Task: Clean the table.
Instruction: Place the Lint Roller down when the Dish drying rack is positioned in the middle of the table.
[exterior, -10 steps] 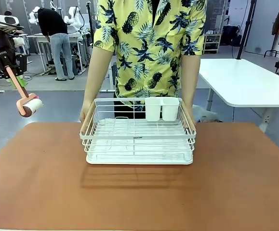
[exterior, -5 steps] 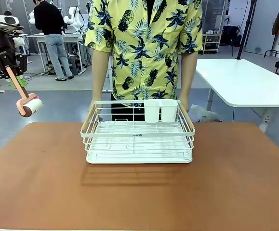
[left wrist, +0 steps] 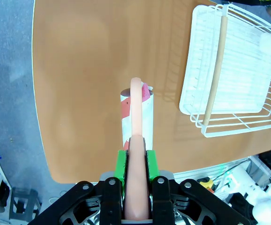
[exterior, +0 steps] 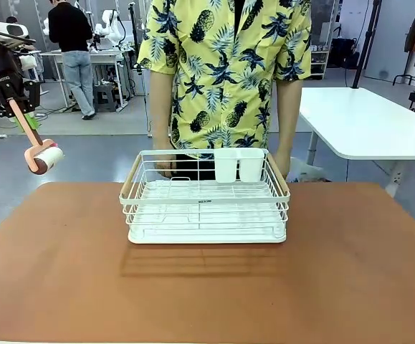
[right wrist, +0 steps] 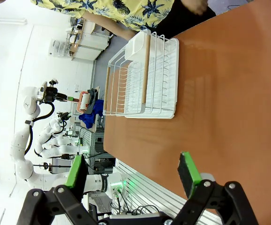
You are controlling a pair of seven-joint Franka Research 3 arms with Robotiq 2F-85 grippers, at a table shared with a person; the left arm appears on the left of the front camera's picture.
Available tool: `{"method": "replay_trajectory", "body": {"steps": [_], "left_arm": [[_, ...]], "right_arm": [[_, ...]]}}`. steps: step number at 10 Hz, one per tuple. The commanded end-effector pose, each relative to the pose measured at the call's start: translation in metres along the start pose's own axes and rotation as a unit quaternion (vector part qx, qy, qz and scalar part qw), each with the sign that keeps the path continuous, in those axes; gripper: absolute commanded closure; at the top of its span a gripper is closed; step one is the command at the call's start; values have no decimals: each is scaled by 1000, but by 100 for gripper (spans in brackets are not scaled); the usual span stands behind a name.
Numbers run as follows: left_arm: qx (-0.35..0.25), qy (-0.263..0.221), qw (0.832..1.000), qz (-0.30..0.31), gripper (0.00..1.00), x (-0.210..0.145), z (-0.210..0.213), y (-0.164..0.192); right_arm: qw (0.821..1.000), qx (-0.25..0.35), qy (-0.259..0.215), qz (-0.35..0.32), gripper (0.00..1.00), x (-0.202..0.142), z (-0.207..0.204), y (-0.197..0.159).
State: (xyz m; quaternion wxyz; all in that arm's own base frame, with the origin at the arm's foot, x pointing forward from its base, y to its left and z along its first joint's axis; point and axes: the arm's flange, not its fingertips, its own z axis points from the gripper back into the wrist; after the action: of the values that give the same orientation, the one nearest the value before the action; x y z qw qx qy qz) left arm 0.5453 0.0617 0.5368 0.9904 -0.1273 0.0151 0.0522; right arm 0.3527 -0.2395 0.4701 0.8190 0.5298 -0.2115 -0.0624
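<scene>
Left gripper (left wrist: 136, 161) clamped on the pink handle of a lint roller (exterior: 41, 154), green pads pressed to either side of it; roll hanging at the handle's far end, raised in the air off the left edge of the table (exterior: 64, 272) — not touching the top. Right gripper (right wrist: 130, 171) spread wide with nothing between the pads, hovering above the table's near side.

Out from there: a white wire rack (exterior: 206, 197) sitting on the table toward the far middle, two white cups (exterior: 239, 163) hooked at its back rail. Person's hands (exterior: 165, 163) just behind the rack, near its far rim; cannot tell whether touching.

Judged as the closing step: tool still in hand, wiping done. Next move likely calls for carrying the roller off to the left of the table, then letting go of it — steering wide of the rack and the hands.
</scene>
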Motion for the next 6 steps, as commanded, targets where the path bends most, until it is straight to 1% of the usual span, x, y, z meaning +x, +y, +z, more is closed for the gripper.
{"method": "replay_trajectory", "body": {"steps": [1, 2, 3, 4, 5, 6], "left_arm": [[-2, -4, 1000, -1, 79, -1, 2, 1], [0, 0, 1000, 0, 79, 0, 0, 0], [32, -14, 995, 92, 79, 5, -2, -9], [41, -5, 987, 155, 79, 10, -3, -17], [48, -1, 972, 228, 79, 15, -3, -25], [69, 5, 949, 307, 79, 18, -4, -36]], "right_arm": [[1000, 8, -3, 5, 0, 1, 1, 2], [1000, 8, -3, 5, 0, 1, 1, 2], [1000, 8, -3, 5, 0, 1, 1, 2], [1000, 8, -3, 5, 0, 1, 1, 2], [1000, 8, -3, 5, 0, 1, 1, 2], [1000, 8, -3, 5, 0, 1, 1, 2]]}}
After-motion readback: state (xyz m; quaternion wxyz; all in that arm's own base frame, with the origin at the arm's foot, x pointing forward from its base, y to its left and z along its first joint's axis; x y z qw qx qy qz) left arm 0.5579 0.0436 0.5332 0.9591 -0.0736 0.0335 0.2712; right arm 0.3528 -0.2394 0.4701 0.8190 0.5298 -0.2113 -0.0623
